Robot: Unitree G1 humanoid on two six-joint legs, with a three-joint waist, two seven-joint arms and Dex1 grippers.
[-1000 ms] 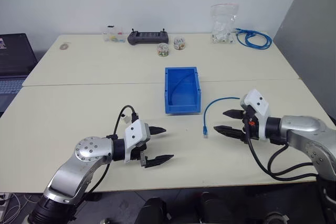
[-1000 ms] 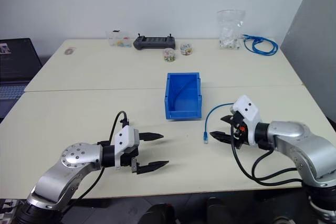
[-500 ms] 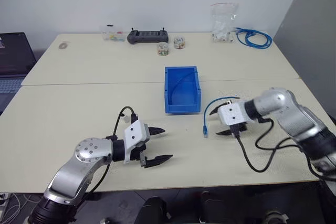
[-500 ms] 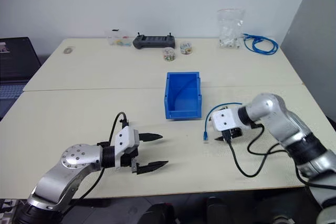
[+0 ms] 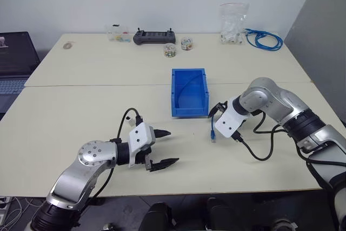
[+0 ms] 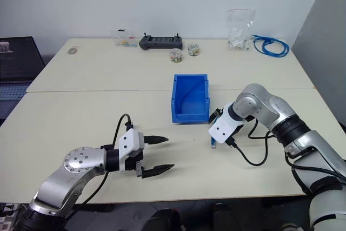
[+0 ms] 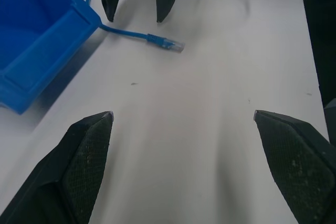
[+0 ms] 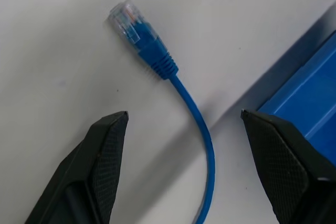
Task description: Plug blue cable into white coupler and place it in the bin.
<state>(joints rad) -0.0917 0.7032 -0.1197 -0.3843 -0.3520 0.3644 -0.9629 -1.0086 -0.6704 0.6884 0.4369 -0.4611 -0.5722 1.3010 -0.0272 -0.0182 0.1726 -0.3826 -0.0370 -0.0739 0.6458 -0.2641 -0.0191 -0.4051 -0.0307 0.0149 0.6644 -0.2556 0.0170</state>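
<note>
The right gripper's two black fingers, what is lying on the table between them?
In the right wrist view, the blue cable lies on the table between the open right gripper's fingers, its clear plug pointing away. They are not touching it. The blue bin is beside them.

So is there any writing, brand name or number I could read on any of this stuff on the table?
None can be read.
Black controller at the far edge: any markings too small to read.
Clear bag and small jars: any labels too small to read.
Blue bin: no text on the faces in view.
Blue cable plug: no print visible.
Laptop screen at the left: dark, no text legible.
</note>
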